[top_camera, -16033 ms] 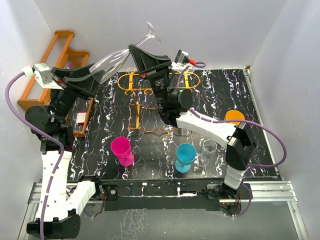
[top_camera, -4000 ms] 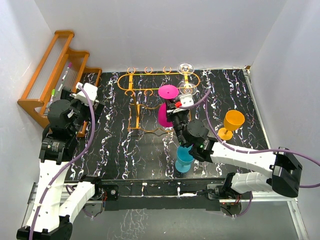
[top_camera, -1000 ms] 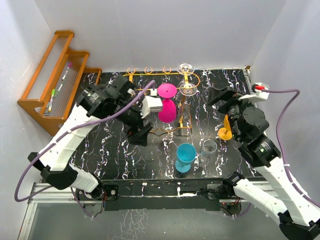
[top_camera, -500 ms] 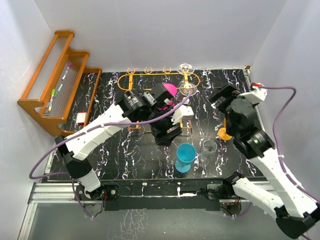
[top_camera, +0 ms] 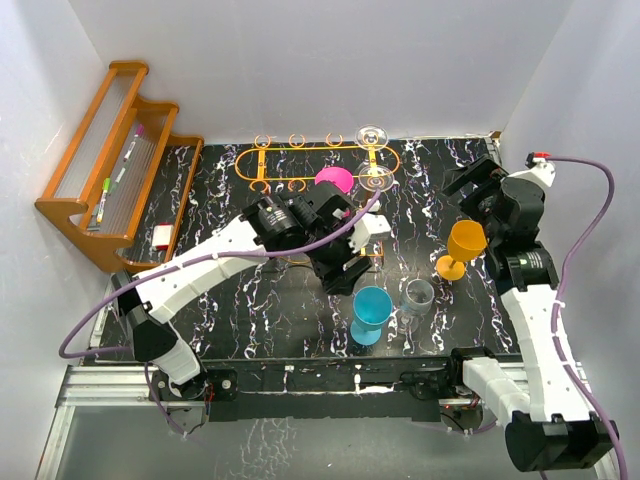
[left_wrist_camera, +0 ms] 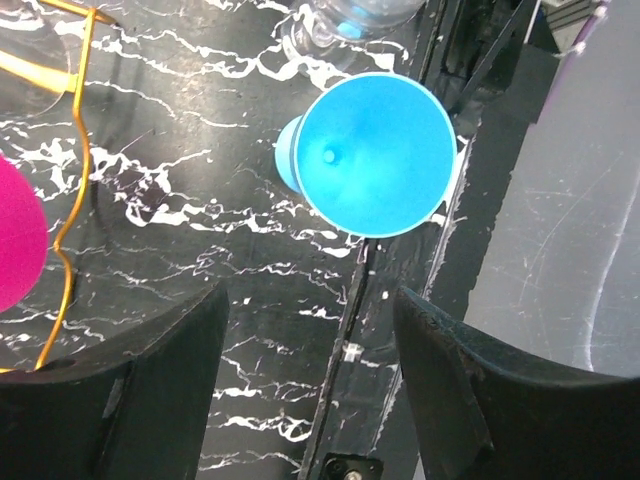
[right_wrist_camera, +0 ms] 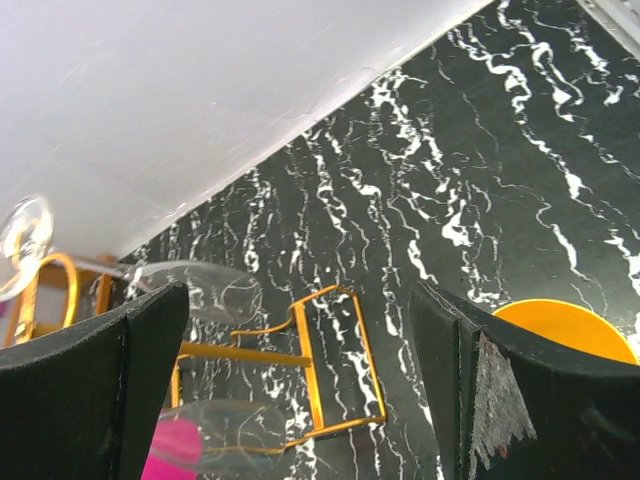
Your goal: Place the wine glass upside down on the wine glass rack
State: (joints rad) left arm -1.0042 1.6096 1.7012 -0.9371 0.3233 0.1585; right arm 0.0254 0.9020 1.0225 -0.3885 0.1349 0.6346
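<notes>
The orange-gold wire wine glass rack [top_camera: 270, 162] stands at the back of the table. Upside down on it hang a pink wine glass [top_camera: 333, 180] and two clear ones [top_camera: 372, 135] [top_camera: 377, 180]. A blue wine glass [top_camera: 372, 308] stands upright near the front, and an orange one [top_camera: 466, 244] to the right. My left gripper [top_camera: 345, 265] hovers just behind the blue glass [left_wrist_camera: 375, 155], open [left_wrist_camera: 310, 390], with nothing between its fingers. My right gripper [top_camera: 465, 185] is raised at the back right, open [right_wrist_camera: 300, 390] and empty, looking down on the rack's end [right_wrist_camera: 330, 365] and the orange rim [right_wrist_camera: 570, 325].
A small clear cup [top_camera: 418, 293] stands right of the blue glass. A brown wooden stepped rack [top_camera: 110, 150] leans at the far left, with a small white block [top_camera: 163, 237] below it. White walls close in the back and both sides.
My left arm swung right and forward from beside the pink glass to just behind the blue glass, its jaws widening a little. My right arm drew back toward the right wall.
</notes>
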